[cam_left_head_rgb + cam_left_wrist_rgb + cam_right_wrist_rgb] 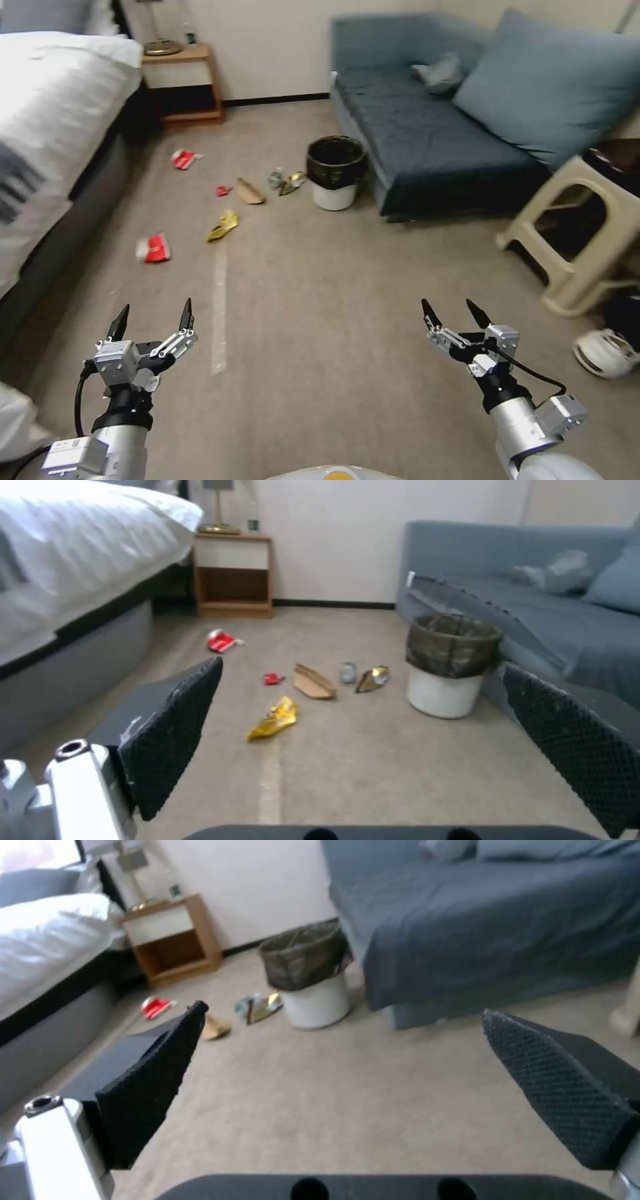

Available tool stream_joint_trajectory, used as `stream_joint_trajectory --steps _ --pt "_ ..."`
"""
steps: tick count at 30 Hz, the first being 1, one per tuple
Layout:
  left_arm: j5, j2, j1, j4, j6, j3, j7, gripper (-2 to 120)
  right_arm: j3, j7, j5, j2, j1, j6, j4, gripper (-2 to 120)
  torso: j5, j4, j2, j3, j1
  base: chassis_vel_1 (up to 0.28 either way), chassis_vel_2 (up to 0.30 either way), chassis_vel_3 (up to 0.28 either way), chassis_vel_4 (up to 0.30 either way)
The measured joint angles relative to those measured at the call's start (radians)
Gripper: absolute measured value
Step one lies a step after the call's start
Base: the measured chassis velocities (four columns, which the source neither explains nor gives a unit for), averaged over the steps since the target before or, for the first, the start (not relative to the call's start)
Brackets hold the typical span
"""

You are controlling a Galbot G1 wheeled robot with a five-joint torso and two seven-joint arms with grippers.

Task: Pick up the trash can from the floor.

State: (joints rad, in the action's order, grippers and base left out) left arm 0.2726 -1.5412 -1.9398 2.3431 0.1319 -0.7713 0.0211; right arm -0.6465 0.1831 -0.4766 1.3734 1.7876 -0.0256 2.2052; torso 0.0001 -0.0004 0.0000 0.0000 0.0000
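small round white plastic trash can (pixel 336 175), black bag liner over rim, stood upright on tan carpet floor (pixel 320 300) | my left gripper (pixel 153 319) and right gripper (pixel 455 313) were spread wide, holding nothing

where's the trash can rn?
In the head view the trash can stands upright on the floor, ahead and slightly right of centre, against the sofa's front corner, with scattered litter to its left.
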Motion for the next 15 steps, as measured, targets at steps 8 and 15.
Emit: stream_joint_trajectory --steps 8,15 --pt "-0.006 -0.009 -0.010 0.009 -0.005 0.003 -0.002 100 -0.007 0.037 0.000 -0.007 0.008 -0.074 -0.012 100 -0.0001 0.0007 0.000 0.000 0.000 -0.006 -0.013 -0.011 -0.005" --pt "-0.016 -0.015 -0.024 0.018 -0.002 0.004 -0.002 100 -0.007 0.039 -0.002 -0.008 0.011 -0.086 -0.012 100 0.0000 0.0005 0.000 0.000 0.000 0.000 0.000 0.000 0.000"
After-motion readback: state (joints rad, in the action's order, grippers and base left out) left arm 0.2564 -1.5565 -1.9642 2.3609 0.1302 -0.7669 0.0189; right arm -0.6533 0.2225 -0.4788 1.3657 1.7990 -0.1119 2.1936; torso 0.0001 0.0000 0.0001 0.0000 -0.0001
